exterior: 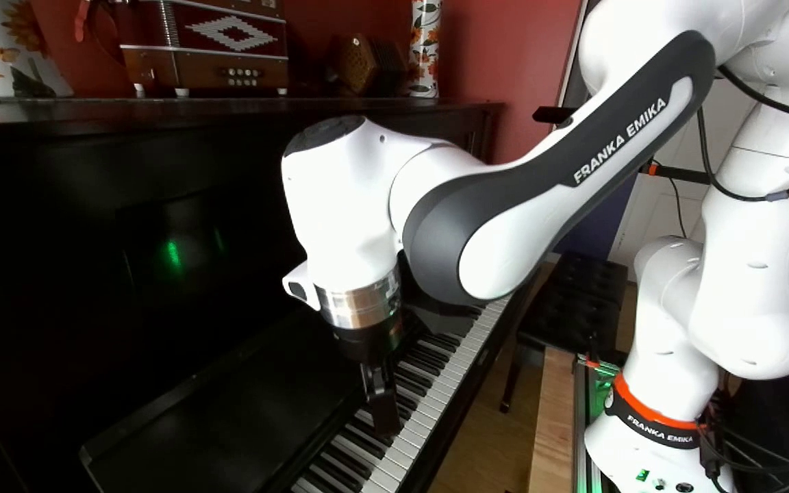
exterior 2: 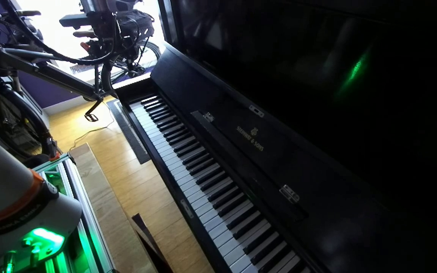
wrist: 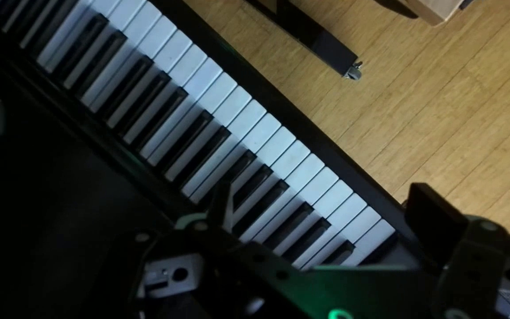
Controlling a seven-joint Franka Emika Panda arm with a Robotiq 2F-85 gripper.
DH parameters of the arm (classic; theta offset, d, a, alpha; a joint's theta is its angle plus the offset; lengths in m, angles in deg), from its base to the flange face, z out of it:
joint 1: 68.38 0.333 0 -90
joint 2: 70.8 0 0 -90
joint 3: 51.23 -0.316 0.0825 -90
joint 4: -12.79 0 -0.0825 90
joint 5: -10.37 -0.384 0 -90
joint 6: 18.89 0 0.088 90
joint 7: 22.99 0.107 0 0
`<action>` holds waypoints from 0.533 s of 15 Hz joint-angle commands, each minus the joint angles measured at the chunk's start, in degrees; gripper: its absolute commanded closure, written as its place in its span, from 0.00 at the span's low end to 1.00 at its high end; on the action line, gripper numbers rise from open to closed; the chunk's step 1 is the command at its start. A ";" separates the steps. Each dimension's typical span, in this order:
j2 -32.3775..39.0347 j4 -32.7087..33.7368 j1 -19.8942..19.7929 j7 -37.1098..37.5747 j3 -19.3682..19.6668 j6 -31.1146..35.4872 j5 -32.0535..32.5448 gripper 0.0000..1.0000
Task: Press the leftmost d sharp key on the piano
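Dark two-fingered end effector over bass end of glossy black upright piano; fingers spread wide, holding nothing. Target, judging by pattern: third narrow black key from that end. Close fingers, centre, press straight down so only it sinks

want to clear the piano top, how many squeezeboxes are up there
2 show in an exterior view, on top of the piano: a wooden accordion with a white diamond pattern, and a shadowed concertina between it and the flowered cylinder. Others may be out of frame.
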 commanded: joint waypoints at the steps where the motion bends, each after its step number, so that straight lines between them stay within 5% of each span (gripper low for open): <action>1: 6.52 0.92 2.03 6.05 -1.73 3.99 -1.03 0.00; 4: 11.27 2.14 3.31 13.00 -1.96 4.55 0.87 0.00; 8: 9.00 1.12 3.31 9.36 -1.42 3.92 -0.09 0.00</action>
